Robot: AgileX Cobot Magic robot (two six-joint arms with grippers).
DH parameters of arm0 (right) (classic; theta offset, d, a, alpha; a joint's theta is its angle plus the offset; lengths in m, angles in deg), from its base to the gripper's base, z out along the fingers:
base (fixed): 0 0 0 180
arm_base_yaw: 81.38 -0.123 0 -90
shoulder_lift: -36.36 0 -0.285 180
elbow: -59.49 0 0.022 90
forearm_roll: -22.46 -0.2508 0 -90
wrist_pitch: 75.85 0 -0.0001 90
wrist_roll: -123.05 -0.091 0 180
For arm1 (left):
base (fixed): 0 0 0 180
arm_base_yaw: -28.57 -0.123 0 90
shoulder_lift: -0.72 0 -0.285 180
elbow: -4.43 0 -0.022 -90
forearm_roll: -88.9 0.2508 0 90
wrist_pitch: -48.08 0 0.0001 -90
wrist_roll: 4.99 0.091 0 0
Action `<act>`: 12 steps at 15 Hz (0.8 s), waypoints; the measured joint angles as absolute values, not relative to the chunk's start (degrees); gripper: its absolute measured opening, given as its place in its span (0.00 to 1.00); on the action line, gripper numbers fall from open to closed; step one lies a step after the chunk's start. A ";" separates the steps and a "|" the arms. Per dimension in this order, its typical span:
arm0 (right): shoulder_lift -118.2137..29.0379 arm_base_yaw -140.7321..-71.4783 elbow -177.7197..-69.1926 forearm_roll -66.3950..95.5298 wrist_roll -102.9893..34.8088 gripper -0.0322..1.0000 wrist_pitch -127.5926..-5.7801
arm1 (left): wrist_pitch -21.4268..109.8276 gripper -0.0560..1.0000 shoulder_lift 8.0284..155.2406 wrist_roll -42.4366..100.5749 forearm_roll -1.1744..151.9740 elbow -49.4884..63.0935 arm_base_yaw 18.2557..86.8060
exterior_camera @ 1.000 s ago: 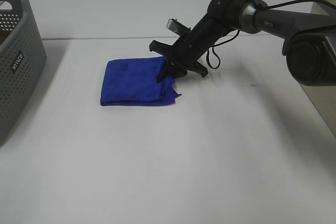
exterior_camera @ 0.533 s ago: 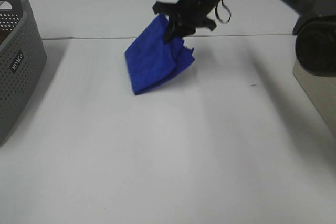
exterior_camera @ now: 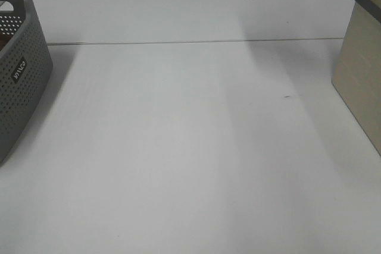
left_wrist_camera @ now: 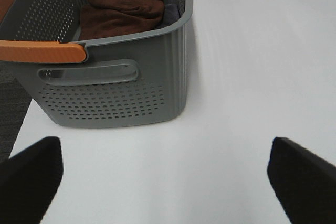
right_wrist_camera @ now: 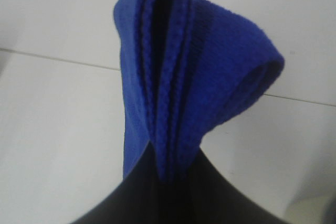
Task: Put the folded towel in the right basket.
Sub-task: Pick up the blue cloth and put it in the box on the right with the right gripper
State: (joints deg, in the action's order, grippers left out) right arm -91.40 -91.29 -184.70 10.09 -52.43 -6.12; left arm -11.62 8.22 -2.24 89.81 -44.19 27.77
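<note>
Several layers of the towel [right_wrist_camera: 178, 77] are pinched by the right gripper [right_wrist_camera: 168, 192], to be released only once carried squarely above the right basket [exterior_camera: 360, 69].

White table [exterior_camera: 178, 159] under soft even light, a thin seam [exterior_camera: 178, 42] crossing it.

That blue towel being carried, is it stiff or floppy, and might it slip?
Probably floppy: the blue towel bulges in soft loops beyond the jaws. Likely light: one pinch carries it whole. Its fuzzy weave should resist slipping.
</note>
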 joint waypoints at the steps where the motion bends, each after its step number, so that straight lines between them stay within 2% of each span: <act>1: -88.76 -87.51 -182.18 10.37 -52.20 0.11 -6.12 | -11.62 0.99 8.22 -2.24 89.81 -44.19 27.77; 2: -84.87 -80.40 -175.48 11.17 -52.03 0.11 -6.01 | -11.62 0.99 8.22 -2.24 90.04 -44.19 27.77; 5: -83.61 -72.72 -168.43 11.35 -51.80 0.11 -6.01 | -11.62 0.99 8.22 -2.24 92.16 -44.19 27.77; 12: -83.61 -65.50 -160.98 18.22 -51.68 0.11 -5.89 | -11.62 0.99 8.22 -2.24 92.34 -44.19 27.77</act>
State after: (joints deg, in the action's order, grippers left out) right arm -83.61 -65.50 -160.98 18.22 -51.68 -5.89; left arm -11.62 8.22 -2.24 92.34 -44.19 27.77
